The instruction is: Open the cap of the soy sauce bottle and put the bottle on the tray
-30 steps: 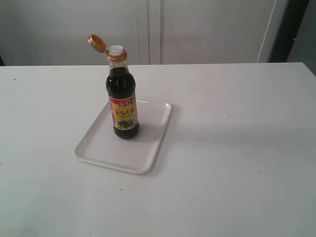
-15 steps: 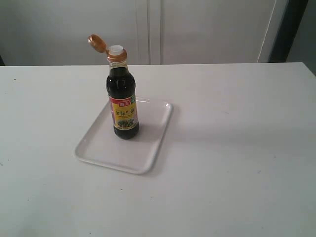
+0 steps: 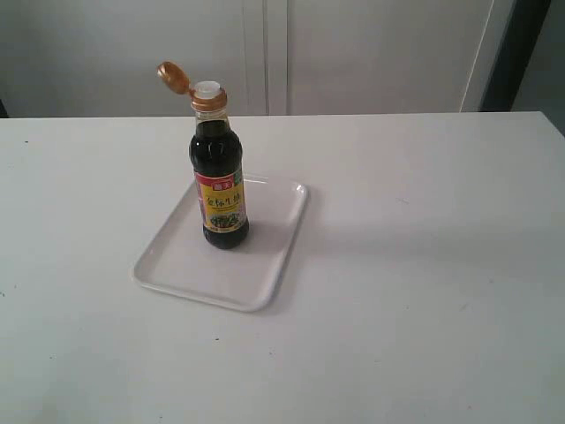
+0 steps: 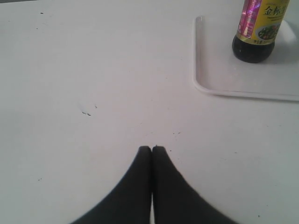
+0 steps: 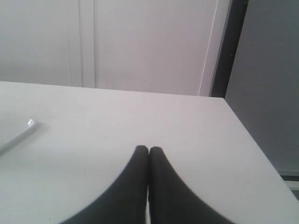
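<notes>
Position of task item: soy sauce bottle (image 3: 220,181) stands upright on the tray (image 3: 177,274), well apart from both grippers. In the left wrist view the bottle's base and lower label (image 4: 259,21) sit beyond a stretch of bare table, off to one side of the left gripper (image 4: 152,148). The right wrist view shows only one corner of the tray's rim (image 5: 29,124), far from the right gripper (image 5: 148,149); the bottle itself is outside that view.

Tools:
- Left gripper: black fingers pressed together tip to tip, nothing between them, over bare tabletop. Whether the tips touch the surface cannot be told.
- Right gripper: black fingers likewise closed against each other, empty, over the table and facing the wall.

Surface: table (image 3: 424,265), white, matte, with a few small dark specks.

Tray: white, shallow, rounded corners, low raised rim, lying at a slight angle on the left half of the table. The bottle stands toward its far end.

Bottle detail: clear glass, near-black liquid, red and yellow label. The cap (image 3: 173,77), copper-orange, is flipped open and hangs back on its hinge from a matching collar (image 3: 209,102); white spout (image 3: 207,88) exposed.

Room: pale wall panels (image 3: 353,53) with vertical seams behind the table; dark upright strip (image 3: 516,53) at far right.
</notes>
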`<action>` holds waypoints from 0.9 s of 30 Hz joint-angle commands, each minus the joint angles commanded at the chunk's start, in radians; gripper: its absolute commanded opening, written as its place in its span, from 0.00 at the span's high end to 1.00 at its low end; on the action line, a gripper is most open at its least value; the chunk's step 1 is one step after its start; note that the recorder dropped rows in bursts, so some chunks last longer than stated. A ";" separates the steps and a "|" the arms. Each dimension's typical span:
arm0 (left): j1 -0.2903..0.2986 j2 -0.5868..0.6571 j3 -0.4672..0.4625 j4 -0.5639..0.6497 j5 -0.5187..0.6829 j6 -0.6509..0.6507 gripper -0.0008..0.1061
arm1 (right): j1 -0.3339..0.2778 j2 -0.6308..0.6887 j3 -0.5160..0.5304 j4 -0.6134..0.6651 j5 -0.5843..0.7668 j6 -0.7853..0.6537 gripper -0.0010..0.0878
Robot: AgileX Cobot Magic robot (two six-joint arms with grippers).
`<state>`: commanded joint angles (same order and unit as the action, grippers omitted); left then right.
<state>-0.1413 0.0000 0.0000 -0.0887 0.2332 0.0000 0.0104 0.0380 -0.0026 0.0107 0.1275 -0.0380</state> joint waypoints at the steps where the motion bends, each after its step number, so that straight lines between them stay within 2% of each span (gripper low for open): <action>1: 0.000 0.000 0.000 0.000 0.000 0.000 0.99 | 0.000 -0.010 0.003 0.000 0.000 0.000 0.99; 10: 0.000 0.000 0.000 0.000 0.000 0.000 0.99 | 0.000 -0.038 0.003 0.000 0.055 0.000 0.99; 16: 0.000 0.000 0.000 0.000 0.000 0.000 0.99 | 0.000 -0.038 0.003 0.000 0.193 0.000 0.99; 27: 0.000 0.000 0.000 0.000 0.000 0.000 0.99 | 0.000 -0.038 0.003 -0.002 0.222 0.000 0.99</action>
<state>-0.1413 0.0000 0.0000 -0.0887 0.2332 0.0000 0.0104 0.0000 0.0000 0.0089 0.3498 -0.0380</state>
